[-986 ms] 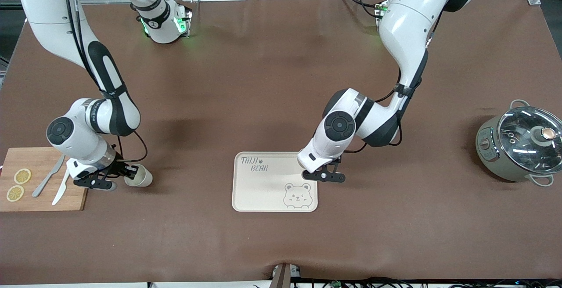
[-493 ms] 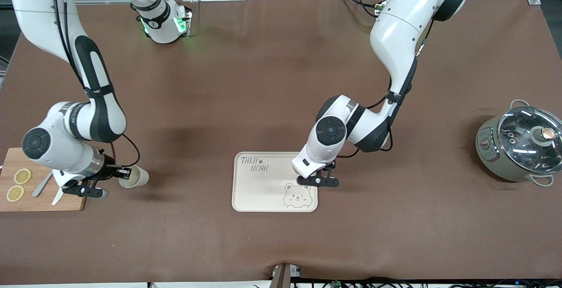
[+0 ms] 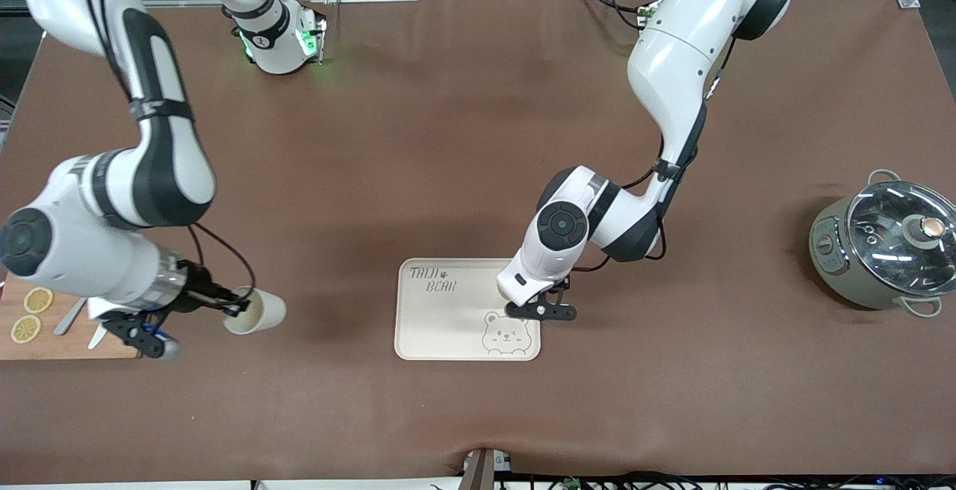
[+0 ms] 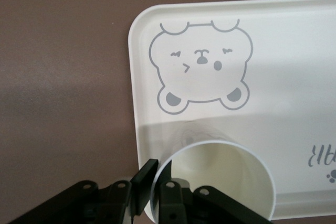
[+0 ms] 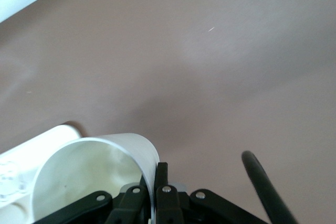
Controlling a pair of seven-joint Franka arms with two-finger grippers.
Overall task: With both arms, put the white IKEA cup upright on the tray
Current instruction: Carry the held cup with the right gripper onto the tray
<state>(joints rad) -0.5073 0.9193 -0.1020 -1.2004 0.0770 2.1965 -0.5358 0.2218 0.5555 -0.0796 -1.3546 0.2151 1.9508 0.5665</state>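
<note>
My right gripper (image 3: 233, 311) is shut on the rim of a white cup (image 3: 258, 312) and holds it tilted in the air over the brown table, between the cutting board and the cream tray (image 3: 441, 326). In the right wrist view the rim of this cup (image 5: 94, 177) sits between the right gripper's (image 5: 156, 170) fingers. My left gripper (image 3: 539, 309) is low over the tray's bear-face corner. In the left wrist view it (image 4: 157, 170) pinches the rim of a second white cup (image 4: 220, 182) that stands on the tray (image 4: 294, 77). The left arm's hand hides this cup in the front view.
A wooden cutting board (image 3: 67, 344) with lemon slices (image 3: 37, 299) and cutlery lies at the right arm's end, partly under that arm. A grey pot with a glass lid (image 3: 885, 243) stands at the left arm's end.
My right gripper has lifted its cup off the table beside the cutting board and carried it toward the tray. My left gripper has shifted slightly in over the tray's corner.
</note>
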